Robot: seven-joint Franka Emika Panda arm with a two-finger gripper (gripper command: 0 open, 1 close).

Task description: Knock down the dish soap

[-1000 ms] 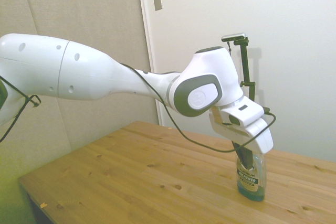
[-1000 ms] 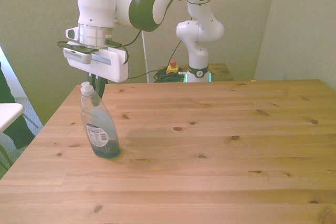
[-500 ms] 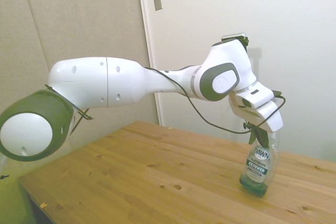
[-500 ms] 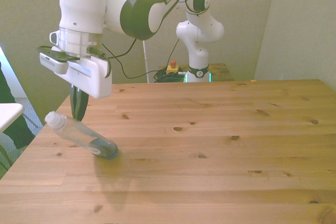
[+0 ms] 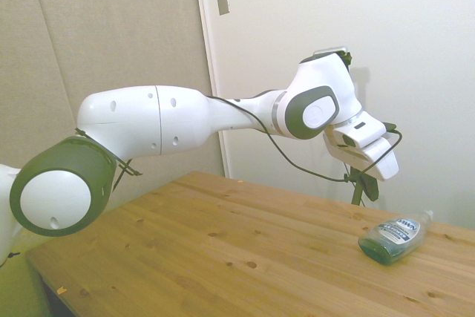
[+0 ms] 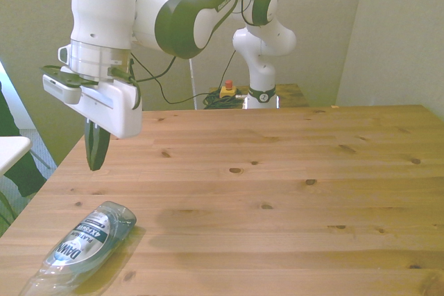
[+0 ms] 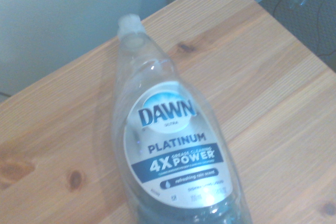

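The dish soap (image 7: 173,150) label reads "DAWN ULTRA PLATINUM 4X POWER".

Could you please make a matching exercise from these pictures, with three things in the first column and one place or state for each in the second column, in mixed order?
Things:
1. dish soap
2. tool
3. table

Places or states:
a. hangs in the air above the wood, holding nothing
b. lies on its side near the corner at the front view's lower left, label facing up
c. made of wooden planks with dark knots

Right pairs: 1-b, 2-a, 3-c
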